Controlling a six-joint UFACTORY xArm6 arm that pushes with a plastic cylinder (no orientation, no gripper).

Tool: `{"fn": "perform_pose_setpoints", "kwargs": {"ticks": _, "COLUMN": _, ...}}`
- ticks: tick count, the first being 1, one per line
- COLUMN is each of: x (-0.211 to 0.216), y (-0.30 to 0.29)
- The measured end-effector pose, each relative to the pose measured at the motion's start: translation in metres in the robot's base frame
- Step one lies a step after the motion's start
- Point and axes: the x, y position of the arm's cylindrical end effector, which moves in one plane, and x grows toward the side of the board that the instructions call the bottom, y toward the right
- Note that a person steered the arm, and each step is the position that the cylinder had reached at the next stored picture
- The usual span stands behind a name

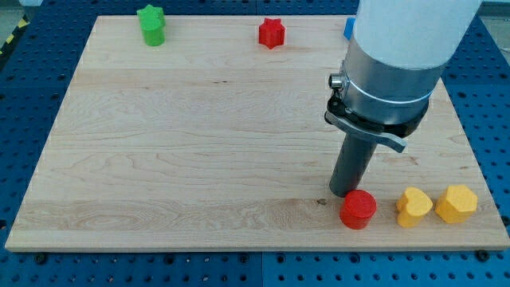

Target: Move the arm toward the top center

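My tip rests on the wooden board at the lower right. It stands just to the upper left of a red round block, touching or nearly touching it. A red star block sits at the view's top centre. A green star block sits at the top left. A blue block at the top right is mostly hidden behind the arm's white body.
Two yellow blocks lie to the right of the red round block near the bottom edge: a heart-like one and a hexagonal one. A blue perforated table surrounds the board.
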Motion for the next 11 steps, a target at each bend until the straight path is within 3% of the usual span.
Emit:
{"fn": "perform_pose_setpoints", "kwargs": {"ticks": 1, "x": -0.050, "y": -0.023}}
{"fn": "perform_pose_setpoints", "kwargs": {"ticks": 4, "x": -0.261, "y": -0.161}}
{"fn": "perform_pose_setpoints", "kwargs": {"ticks": 6, "x": -0.283, "y": -0.166}}
{"fn": "perform_pose_setpoints", "kwargs": {"ticks": 7, "x": -0.344, "y": -0.165}}
{"fn": "perform_pose_setpoints", "kwargs": {"ticks": 8, "x": -0.361, "y": -0.122}}
{"fn": "perform_pose_setpoints", "kwargs": {"ticks": 9, "x": -0.361, "y": -0.047}}
{"fn": "perform_pose_setpoints", "kwargs": {"ticks": 11, "x": -0.361, "y": -0.055}}
